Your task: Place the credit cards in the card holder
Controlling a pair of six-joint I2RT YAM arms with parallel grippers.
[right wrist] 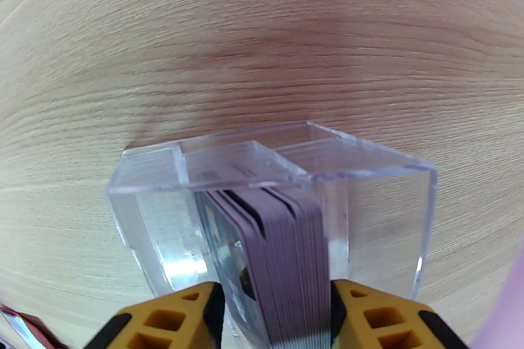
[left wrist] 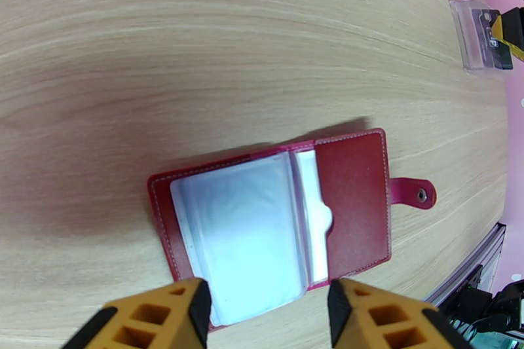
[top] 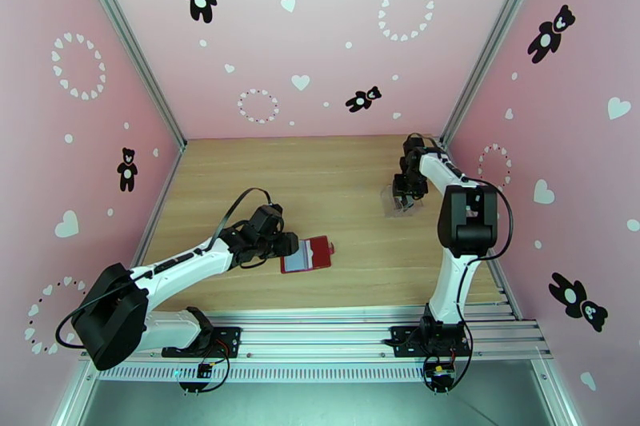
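The red card holder (top: 308,254) lies open on the wood, its clear sleeves and pale inside facing up (left wrist: 354,200), snap tab to the right. My left gripper (top: 290,246) hovers over its near edge, open, with its fingers astride the sleeves (left wrist: 268,308). A stack of dark credit cards (right wrist: 288,258) stands on edge inside a clear plastic case (right wrist: 380,213). At the far right of the table my right gripper (top: 402,200) reaches down into that case. Its black pads sit against both sides of the stack (right wrist: 275,311).
The clear case (top: 398,204) stands near the right wall and also appears at the top right of the left wrist view (left wrist: 475,33). Bare wood table (top: 320,180) stretches between the two arms. Pink walls close in on three sides, and a metal rail runs along the near edge.
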